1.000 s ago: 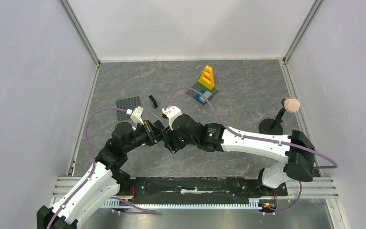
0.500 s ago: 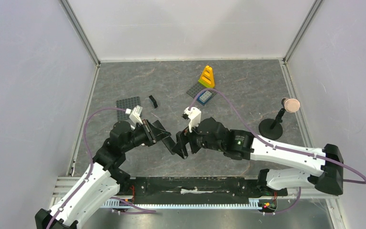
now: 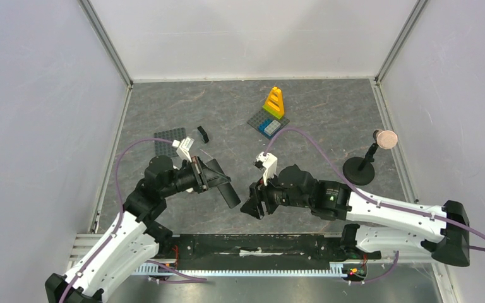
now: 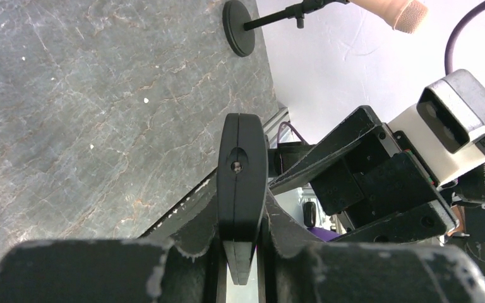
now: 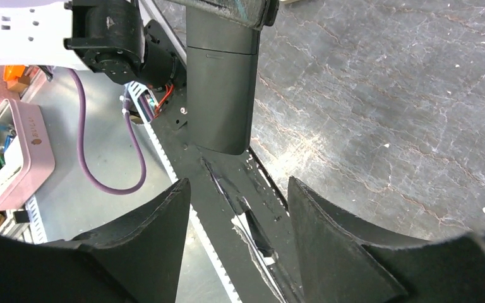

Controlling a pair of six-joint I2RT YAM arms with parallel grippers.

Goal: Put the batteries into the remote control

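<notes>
Near the front middle of the table (image 3: 316, 107), the left gripper (image 3: 218, 180) is pressed together on the remote control (image 3: 226, 189), pinching the dark slim bar around its middle so that one end juts out to the right and toward the near edge. From the left wrist the bar shows edge-on, clamped between both fingers (image 4: 196, 224). Just to its right the right gripper (image 3: 254, 203) faces it with its jaws spread and nothing between them; a small gap lies between the bar's near end and those fingertips. From the right wrist the bar's near end hangs above the black strip (image 5: 227, 183) that runs along the near edge, with the table edge directly under it.

White walls (image 3: 38, 95) close the table on the left, far and right sides. The broad middle and the far right of the stone-grey surface lie bare. The clutter sits far of the arms: a grey studded plate (image 3: 166, 137) at far left, just behind the left wrist, a small black brick (image 3: 203, 134) just beside it, and a yellow triangular piece (image 3: 274, 100) next to a blue-grey brick plate (image 3: 266, 126). A microphone stand (image 3: 360, 167) stands at the right, close to the right forearm — the nearest thing on that side.
</notes>
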